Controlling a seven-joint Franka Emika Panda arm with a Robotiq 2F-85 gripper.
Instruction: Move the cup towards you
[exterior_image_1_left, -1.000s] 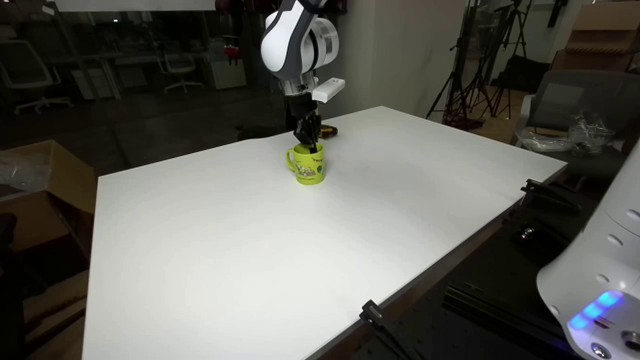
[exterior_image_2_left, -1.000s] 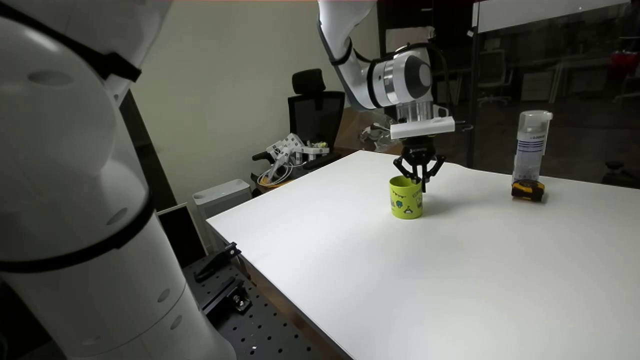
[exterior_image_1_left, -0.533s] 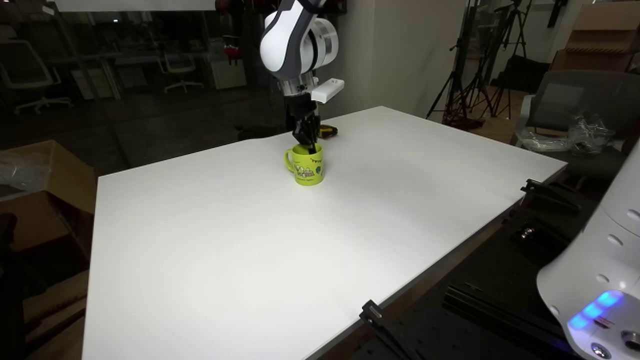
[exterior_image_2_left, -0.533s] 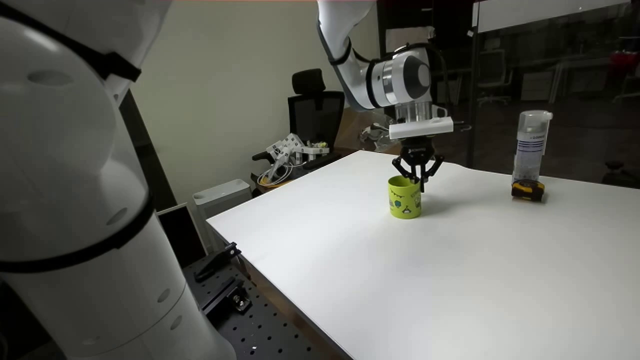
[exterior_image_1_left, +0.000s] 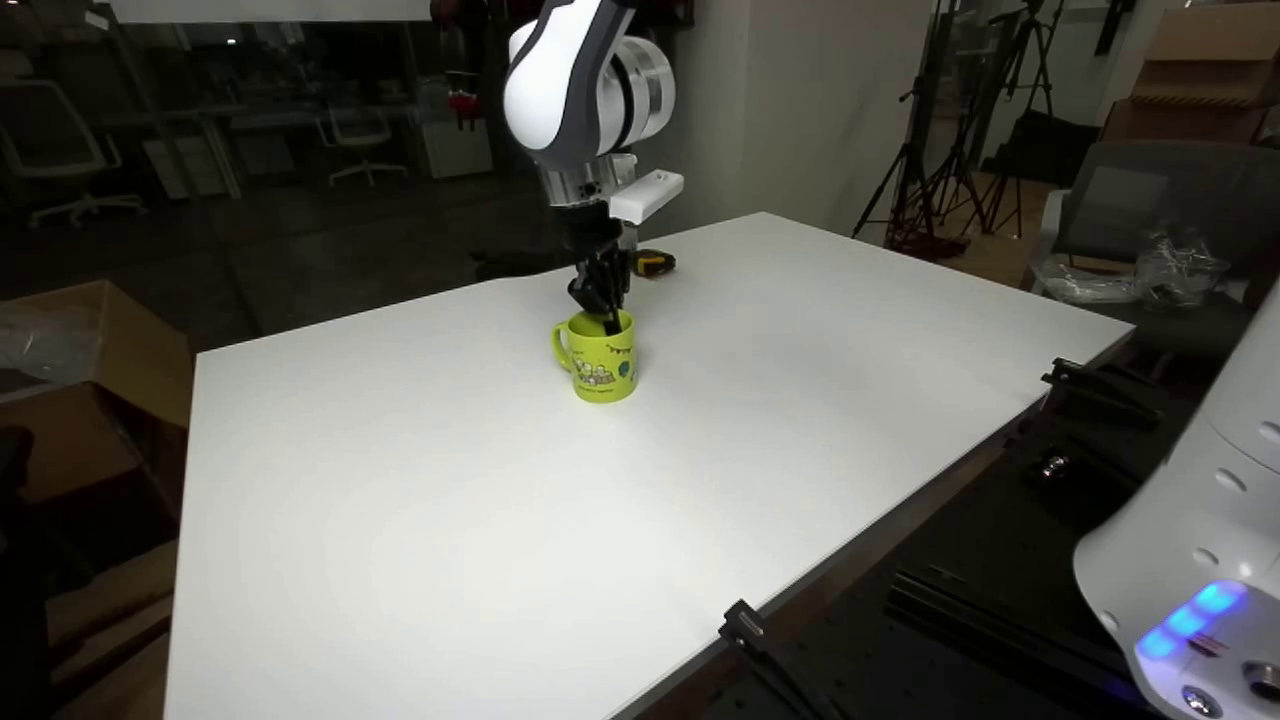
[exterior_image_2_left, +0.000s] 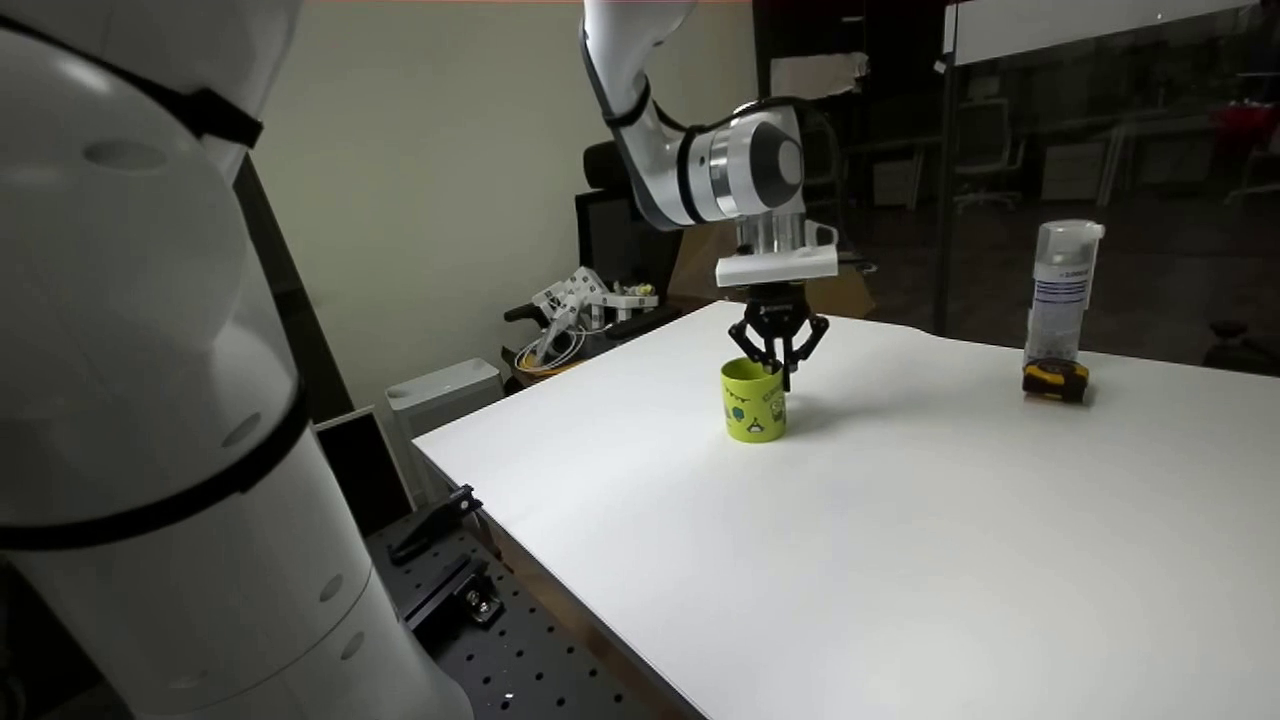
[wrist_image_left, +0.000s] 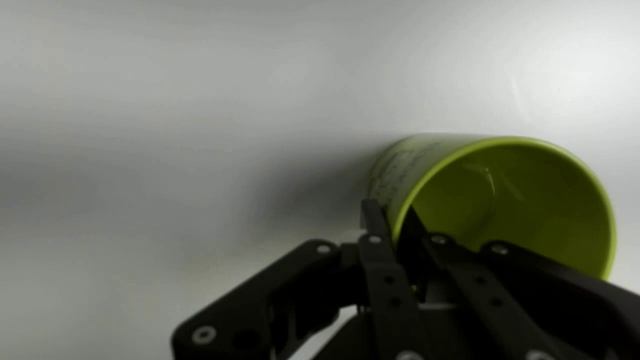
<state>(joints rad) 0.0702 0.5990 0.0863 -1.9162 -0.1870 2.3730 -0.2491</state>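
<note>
Robotics lab in an office-type rm, judging by the robot arm (exterior_image_2_left: 170, 400) next to a perf. plate (exterior_image_2_left: 530, 655), tripods (exterior_image_1_left: 911, 150), cardboard boxes (exterior_image_1_left: 1210, 75) & a few office chairs (exterior_image_1_left: 45, 125).

Can read nothing. Note print on lime-green cup (exterior_image_1_left: 603, 367), clear bottle (exterior_image_2_left: 1061, 292) and gripper (exterior_image_2_left: 779, 374), too small to make out.

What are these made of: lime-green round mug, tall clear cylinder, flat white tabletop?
Lime-green round mug: probably glazed ceramic; glossy highlights inside it in the wrist view.
Tall clear cylinder: likely smooth plastic, as it looks partly see-through; glass not ruled out.
Flat white tabletop: perhaps satin laminate; soft sheen, no visible grain.
</note>
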